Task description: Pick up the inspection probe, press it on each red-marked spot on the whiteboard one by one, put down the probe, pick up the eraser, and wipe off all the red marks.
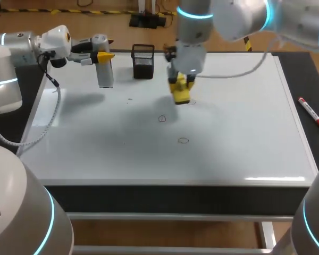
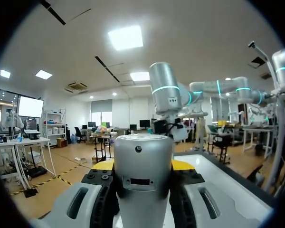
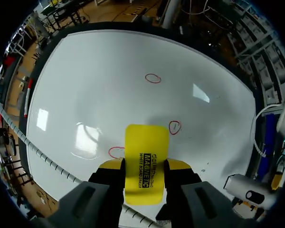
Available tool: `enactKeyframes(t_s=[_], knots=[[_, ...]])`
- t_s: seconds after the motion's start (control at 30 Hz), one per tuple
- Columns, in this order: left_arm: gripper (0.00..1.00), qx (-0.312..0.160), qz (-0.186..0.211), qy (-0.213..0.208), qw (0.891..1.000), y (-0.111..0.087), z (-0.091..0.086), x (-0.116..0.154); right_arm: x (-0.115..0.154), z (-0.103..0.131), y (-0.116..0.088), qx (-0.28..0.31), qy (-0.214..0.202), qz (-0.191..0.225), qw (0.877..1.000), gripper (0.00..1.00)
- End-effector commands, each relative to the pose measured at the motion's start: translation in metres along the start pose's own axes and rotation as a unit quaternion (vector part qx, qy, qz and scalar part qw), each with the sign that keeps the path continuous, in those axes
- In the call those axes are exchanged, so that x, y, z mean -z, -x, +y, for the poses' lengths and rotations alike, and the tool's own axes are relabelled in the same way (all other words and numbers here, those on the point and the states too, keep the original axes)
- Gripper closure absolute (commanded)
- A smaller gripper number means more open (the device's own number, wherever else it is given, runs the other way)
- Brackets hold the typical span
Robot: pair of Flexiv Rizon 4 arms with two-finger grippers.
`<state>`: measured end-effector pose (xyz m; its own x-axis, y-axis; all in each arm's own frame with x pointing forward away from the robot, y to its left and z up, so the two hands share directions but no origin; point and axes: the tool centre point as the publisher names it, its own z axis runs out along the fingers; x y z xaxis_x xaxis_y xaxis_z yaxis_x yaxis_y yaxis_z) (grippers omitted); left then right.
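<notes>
Yellow eraser (image 3: 145, 147) above the whiteboard (image 1: 228, 133)

I've got the eraser pinched in my right claw (image 1: 181, 82), low over the whiteboard's middle, just beside one red mark (image 3: 116, 152). Two more lie further across the whiteboard. My left claw (image 1: 103, 54) pinches the probe (image 2: 143, 166), upright at the whiteboard's far left corner.

Whiteboard (image 1: 239, 143) (3 red circles (image 1: 183, 140)) bears black holder (image 1: 143, 62); red marker (image 1: 312, 113) alongside.

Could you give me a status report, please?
Left gripper shut on probe at whiteboard's back. Right gripper shut on eraser beside a red mark. Black basket behind, not blocking.
</notes>
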<state>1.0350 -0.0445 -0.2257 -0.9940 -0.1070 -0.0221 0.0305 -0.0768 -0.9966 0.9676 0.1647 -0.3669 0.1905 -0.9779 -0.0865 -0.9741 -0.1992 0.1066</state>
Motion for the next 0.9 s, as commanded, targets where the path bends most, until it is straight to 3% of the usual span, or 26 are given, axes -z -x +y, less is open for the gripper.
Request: enactKeyframes(t_s=[0.03, 0.2, 0.37, 0.9], knots=[[1.00, 0.000, 0.000, 0.001, 1.000, 0.000, -0.001, 0.000, -0.014, 0.003, 0.034, 0.002, 0.001, 0.020, 1.000, 1.00], [1.00, 0.000, 0.000, 0.001, 1.000, 0.000, -0.001, 0.000, -0.024, 0.019, 0.057, 0.010, 0.001, 0.014, 1.000, 1.00], [1.00, 0.000, 0.000, 0.001, 1.000, 0.000, -0.001, 0.000, -0.036, 0.030, 0.066, 0.013, 0.005, 0.009, 1.000, 1.00], [1.00, 0.000, 0.000, 0.001, 1.000, 0.000, -0.001, 0.000, -0.059, 0.040, 0.068, 0.022, -0.011, -0.007, 1.000, 1.00]])
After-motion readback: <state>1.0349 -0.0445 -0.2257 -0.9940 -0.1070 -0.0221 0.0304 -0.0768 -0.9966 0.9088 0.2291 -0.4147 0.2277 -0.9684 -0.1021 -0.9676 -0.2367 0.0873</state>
